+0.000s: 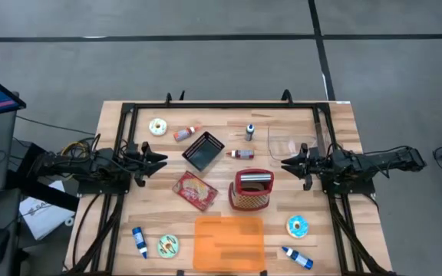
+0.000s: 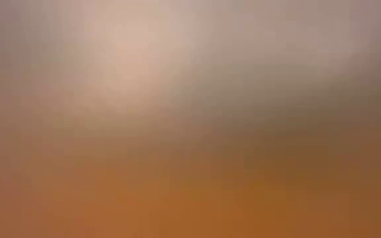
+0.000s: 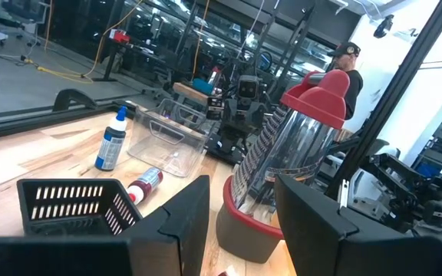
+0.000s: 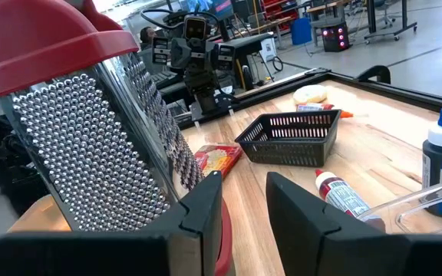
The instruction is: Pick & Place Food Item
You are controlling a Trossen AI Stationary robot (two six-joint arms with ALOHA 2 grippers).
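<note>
- Both arms parked level at the table's sides, facing each other; no approach begun. Judged: the pick has yet to start.
- Left gripper (image 1: pixel 162 160) at 9 o'clock of the table centre, fingers (image 3: pixel 171 222) parted with a plain gap, nothing between them.
- Right gripper (image 1: pixel 285 162) at 3 o'clock, fingers (image 4: pixel 198 211) likewise apart, nothing held.
- Likeliest food item: flat red-and-yellow packet (image 1: pixel 195 190) lying just at 9 o'clock of centre, beside the steel box grater with red handle and base (image 1: pixel 251 189). Which food is meant, I cannot tell; frosted doughnuts sit at 11 (image 1: pixel 158 126), 7 (image 1: pixel 167 245) and 5 o'clock (image 1: pixel 298 225).
- Black mesh basket (image 1: pixel 203 150) just at 12 o'clock of the packet, a probable drop spot; orange translucent mat (image 1: pixel 229 242) at 6 o'clock is another.
- To do it well: left arm is nearer the packet; tilt wrist downward, descend from above, straddle the short side, close gently since it looks thin.
- Watch the grater close at the packet's 3 o'clock.
- Low view shows nothing legible.
</note>
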